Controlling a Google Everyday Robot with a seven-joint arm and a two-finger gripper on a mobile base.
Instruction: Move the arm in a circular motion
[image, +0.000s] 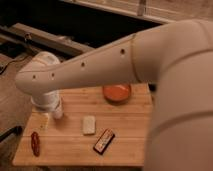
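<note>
The arm is a thick cream-white limb with small dark screw holes. It reaches from the large segment at the right across the wooden table to a rounded joint at the left. A white cylindrical part hangs below that joint over the table's left side. The gripper shows at the bottom of this part, open.
On the table lie an orange bowl, a pale rectangular block, a dark red-and-black packet and a red oblong item. A dark rail runs along the back. The floor shows at the left.
</note>
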